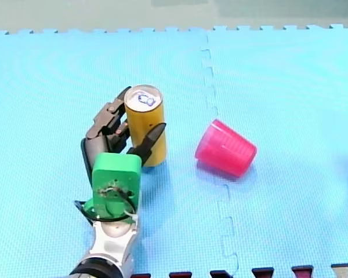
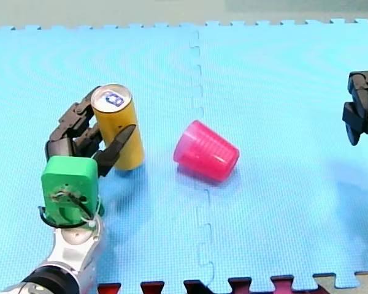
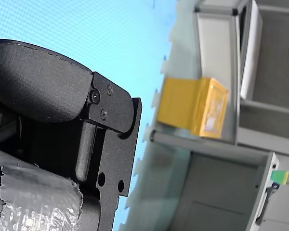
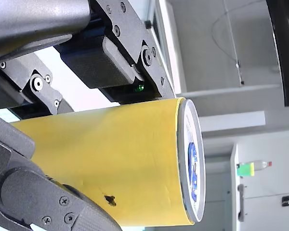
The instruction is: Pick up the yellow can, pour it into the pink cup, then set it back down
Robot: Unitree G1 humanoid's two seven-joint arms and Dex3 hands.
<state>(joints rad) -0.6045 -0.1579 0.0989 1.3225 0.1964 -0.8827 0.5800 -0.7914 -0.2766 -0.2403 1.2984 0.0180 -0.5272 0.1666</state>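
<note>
The yellow can [image 1: 146, 124] is held upright just above the blue foam mat [image 1: 278, 87], its silver top facing up. My left hand [image 1: 136, 124] comes in from the near left and is shut on the can, with fingers behind it and the thumb across its front. The second wrist view shows the can [image 4: 111, 163] close up between the black fingers [image 4: 101, 62]. The pink cup [image 1: 225, 147] lies tipped on its side to the right of the can, about a can's width away. My right hand [image 2: 362, 107] hovers at the far right edge, holding nothing.
A jigsaw seam [image 1: 211, 75] runs through the mat beneath the cup. Dark red tiles [image 2: 233, 286] line the mat's near edge. The first wrist view shows a yellow box [image 3: 192, 106] on a grey shelf beyond the mat.
</note>
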